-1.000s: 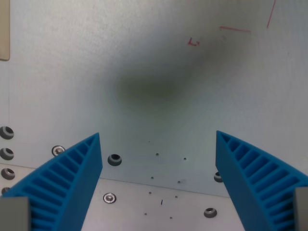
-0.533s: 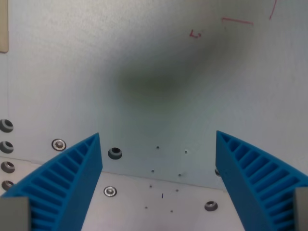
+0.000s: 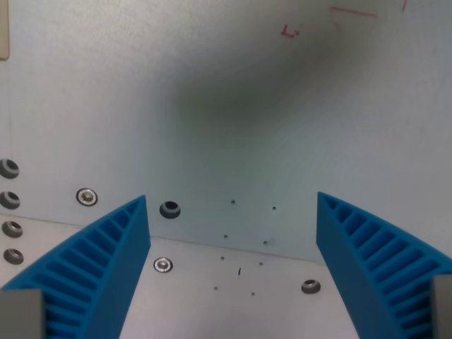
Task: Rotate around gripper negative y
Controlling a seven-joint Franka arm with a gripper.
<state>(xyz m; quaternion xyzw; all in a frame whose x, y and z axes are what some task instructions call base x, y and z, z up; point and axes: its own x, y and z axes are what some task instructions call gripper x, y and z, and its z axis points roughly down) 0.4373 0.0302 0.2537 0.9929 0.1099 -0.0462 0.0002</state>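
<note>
Gripper [image 3: 233, 212] fills the lower corners of the frame with its two blue ribbed fingers [image 3: 95, 272], one at lower left and one at lower right. The jaws stand wide apart and nothing is between them, so the gripper is released and holds no thing.

Between the fingers lies the pale grey worktop [image 3: 233, 141], seen from above. A faint seam [image 3: 233, 247] crosses it from the left edge toward the lower right, and it divides a nearer plate from a farther plate. On the nearer plate, at lower centre, there is a silver screw just beside the left finger and a dark hole near the right finger, and a few small dark dots between them. Just beyond the seam sits a dark hole [image 3: 170, 209], with another silver screw to its left. At the left edge of the frame a column of four dark holes runs down.

Farther, in the upper middle of the frame, a soft dark shadow [image 3: 240, 99] spreads over the worktop. In the upper right there are thin red marks [image 3: 289, 32], a small sign and a line. At the upper left edge a beige strip [image 3: 3, 32] is partly visible.
</note>
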